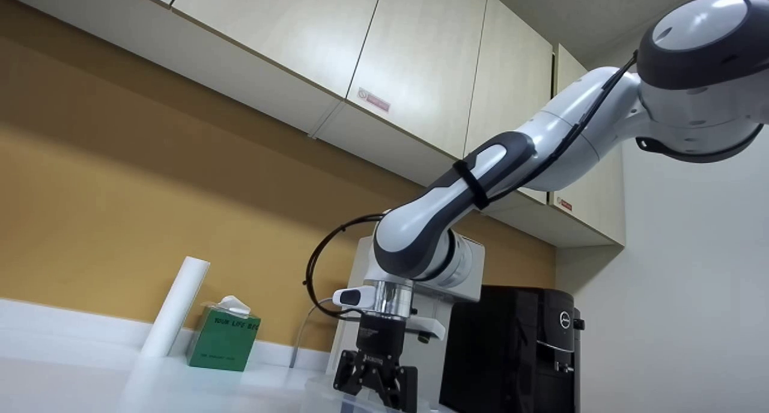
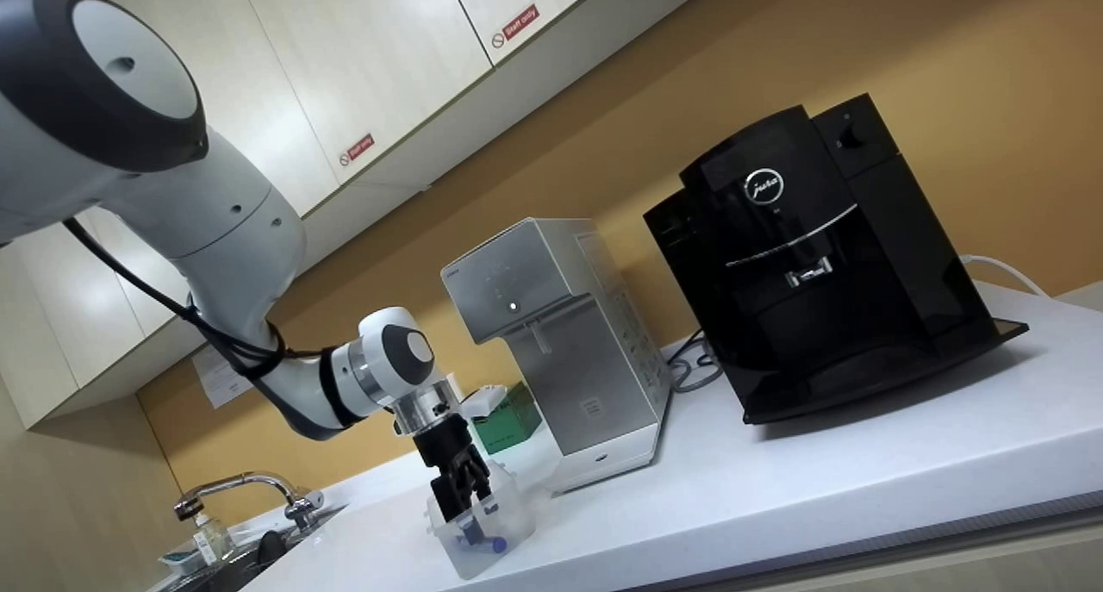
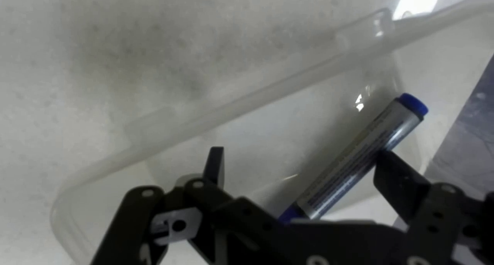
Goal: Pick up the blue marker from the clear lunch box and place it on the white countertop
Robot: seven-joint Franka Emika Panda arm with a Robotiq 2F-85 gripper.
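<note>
Nearest: two black fingers [image 3: 401, 184], apart, reaching down into one clear lunch box [image 3: 251, 102]. One blue marker [image 3: 359, 157] lies inside the lunch box, showing between the fingers in the wrist view; one fingertip overlaps its barrel, can't tell if touching. Barrel silver-grey with fine dark print, blue plug one end, blue other end partly hidden. One arm [image 1: 501, 169] slopes down, wrist bent, fingers pointing at the lunch box floor. White counter [image 2: 775, 463] carries the lunch box. One dispenser [image 2: 586, 359] near it, one black coffee machine [image 2: 827, 264] farther off; one green tissue box [image 1: 223, 339] beyond it in both exterior views.
</note>
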